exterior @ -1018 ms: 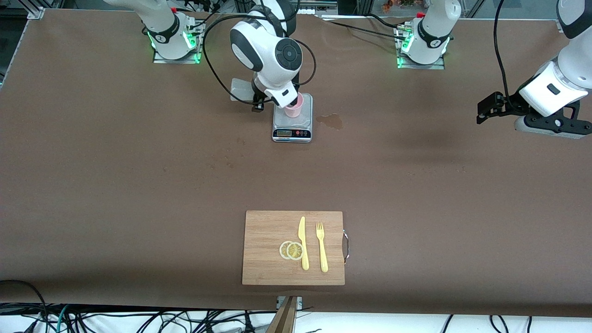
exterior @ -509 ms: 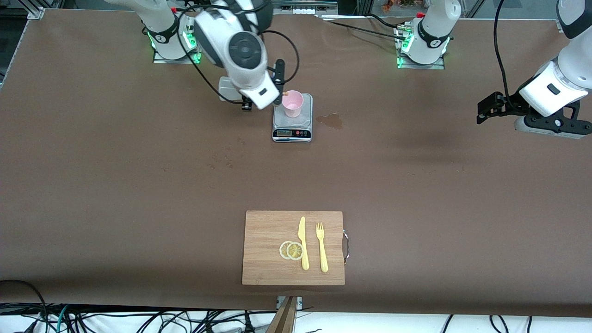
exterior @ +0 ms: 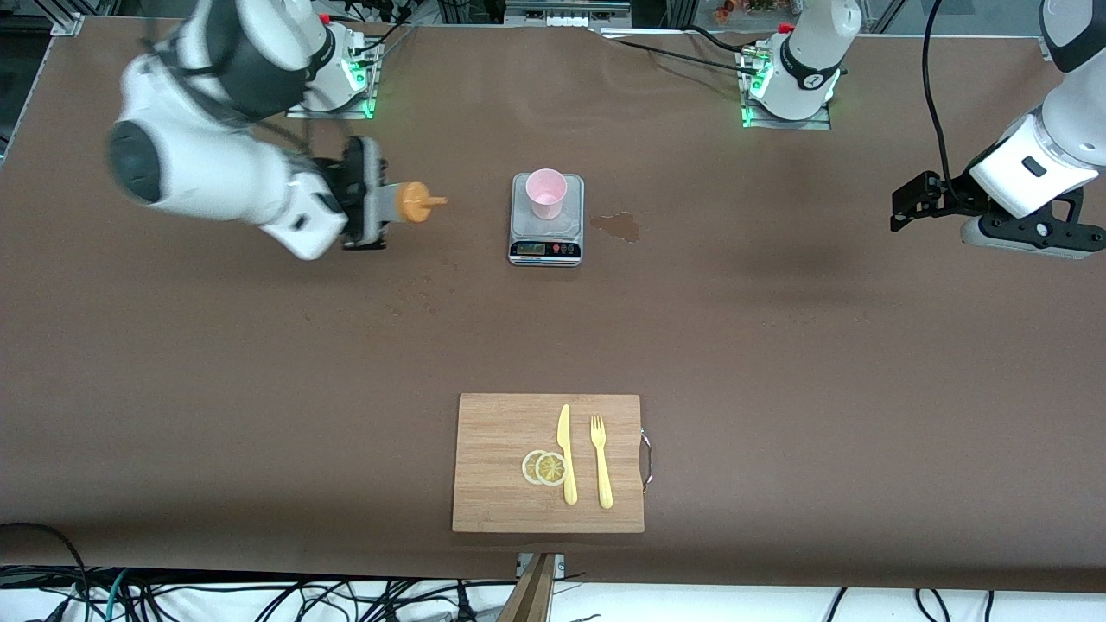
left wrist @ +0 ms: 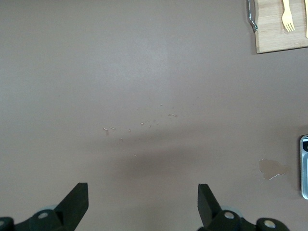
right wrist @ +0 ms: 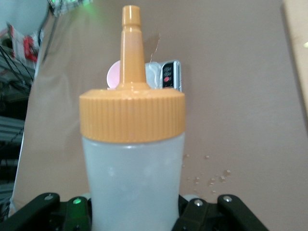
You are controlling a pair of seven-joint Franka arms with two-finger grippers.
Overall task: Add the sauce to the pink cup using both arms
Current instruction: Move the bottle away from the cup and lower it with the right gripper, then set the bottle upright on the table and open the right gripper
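We see right gripper over table toward right arm's end, clamped on sauce bottle, bottle tipped sideways, orange nozzle aimed toward pink cup; cup upright on scale; left gripper waits over left arm's end, fingers spread wide, holding nothing.

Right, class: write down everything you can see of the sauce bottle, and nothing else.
The sauce bottle has a translucent frosted-white body and a ribbed orange cap with a narrow nozzle. The right gripper grips its body, holding it on its side above the table, toward the right arm's end. Its nozzle points toward the pink cup, well apart from it.
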